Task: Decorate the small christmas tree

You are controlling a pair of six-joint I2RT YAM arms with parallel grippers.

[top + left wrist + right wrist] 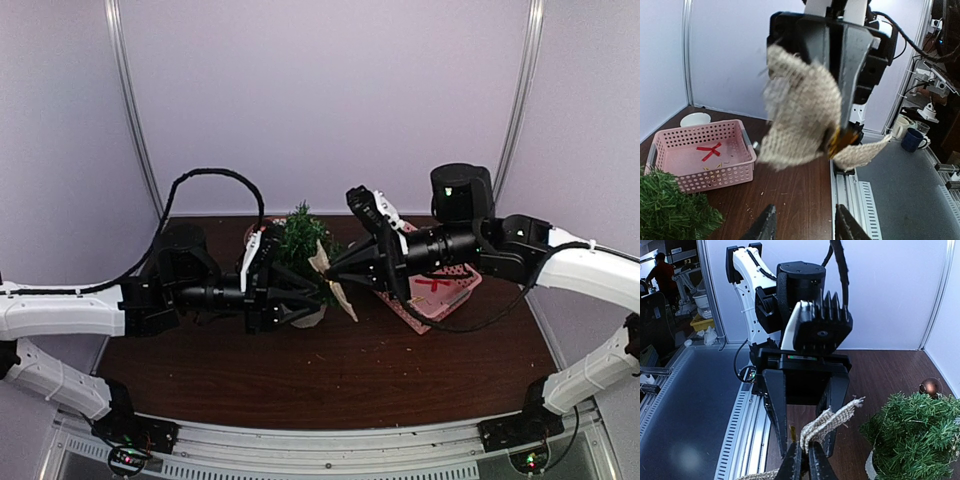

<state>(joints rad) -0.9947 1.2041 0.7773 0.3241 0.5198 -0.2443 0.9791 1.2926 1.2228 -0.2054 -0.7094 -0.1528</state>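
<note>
The two arms meet over the middle of the brown table (330,385). The right pincer (802,460) is pinched tight on a rough tan cloth bow (800,120). It grips the bow near its middle, and the loops and tails stick out to the sides. The left pincer (804,225) faces it, nose to nose. Its two fingers (776,405) are spread apart, both to the left of the bow, and they hold nothing. I cannot tell if they touch the cloth.

The small christmas tree (300,235) stands at the back of the table, in the middle, just behind the pincers. It is upright, bushy and dark green, in a whitish pot (871,465). The bow hangs in the air close beside its branches. A shiny brown ball (930,386) shows right at the top of the branches. I cannot tell if it hangs on the tree.

A pink basket (700,131) full of holes sits to the right of the tree, under the right arm. Two red ribbon bits (709,150) lie crossed on its floor. A white bowl (695,119) sits just past the basket. Off the table, beyond the metal rail, stand a blue mug (914,140) and a white mug (900,127).
</note>
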